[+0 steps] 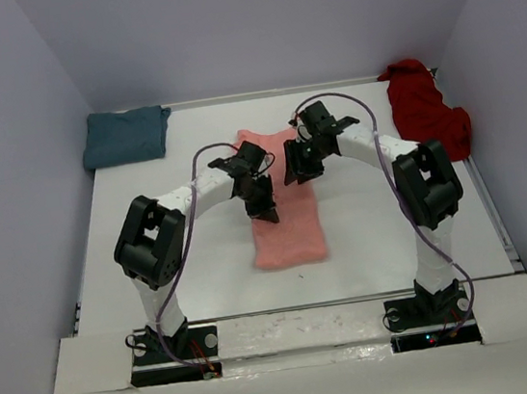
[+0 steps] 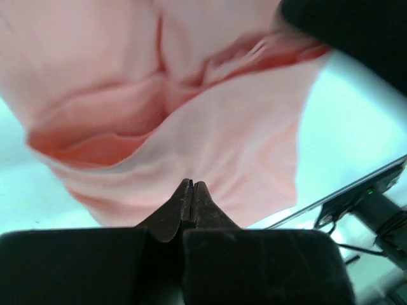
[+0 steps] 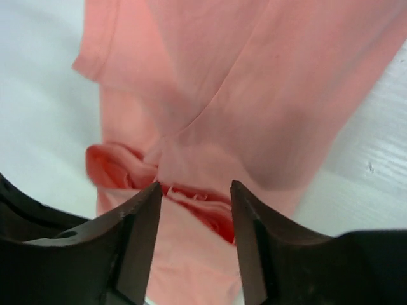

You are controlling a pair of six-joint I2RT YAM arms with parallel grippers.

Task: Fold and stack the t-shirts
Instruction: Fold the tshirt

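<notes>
The pink shirt [image 1: 286, 223] lies mid-table as a long strip, ready for cross-folding. We find the right gripper [image 3: 195, 185] half-open over the middle of the shirt, holding nothing. The left gripper [image 2: 191, 184] is closed; whether it pinches cloth is unclear. The teal shirt [image 1: 124, 136] sits folded far-left, probably the stack base; the red shirt [image 1: 425, 108] lies crumpled far-right.

the middle t-shirt [image 1: 288, 233] lies at the centre of the desk [image 1: 156, 269], the left end effector [image 1: 270, 214] and right end effector [image 1: 293, 176] side by side above it. the left t-shirt [image 1: 124, 136] sits in the far left corner, the right t-shirt [image 1: 424, 108] in the far right.
</notes>
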